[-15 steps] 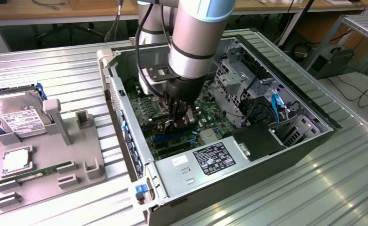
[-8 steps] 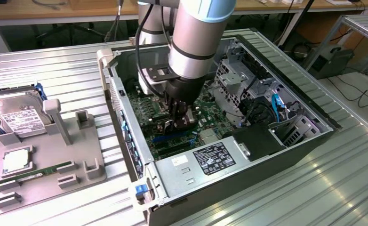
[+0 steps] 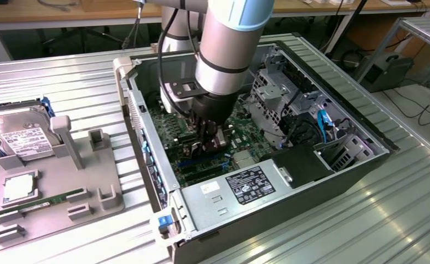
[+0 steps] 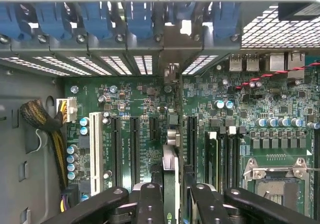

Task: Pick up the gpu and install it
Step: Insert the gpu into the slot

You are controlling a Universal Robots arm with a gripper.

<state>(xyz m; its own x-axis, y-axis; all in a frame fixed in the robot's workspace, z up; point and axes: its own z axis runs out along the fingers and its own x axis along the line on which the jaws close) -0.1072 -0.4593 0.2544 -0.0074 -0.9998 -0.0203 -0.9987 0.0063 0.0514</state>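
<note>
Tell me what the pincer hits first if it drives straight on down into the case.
The pincer holds the gpu edge-on, pointing at the motherboard. Going straight on, the card's lower edge would probably meet the motherboard's expansion slots first, though depth is unclear.

Gripper (image 3: 209,144) tips hidden low inside the case (image 3: 362,165) in the exterior view, behind the arm (image 3: 230,44) that also covers much of the motherboard (image 3: 172,144). In the wrist view, gpu (image 4: 171,181) seen edge-on between the black fingers (image 4: 150,204), both cut off by the picture's edge, so its full length and lower end not visible. Label print on the power supply (image 3: 248,186) and on the hard drive (image 3: 18,135) too small to read.
</note>
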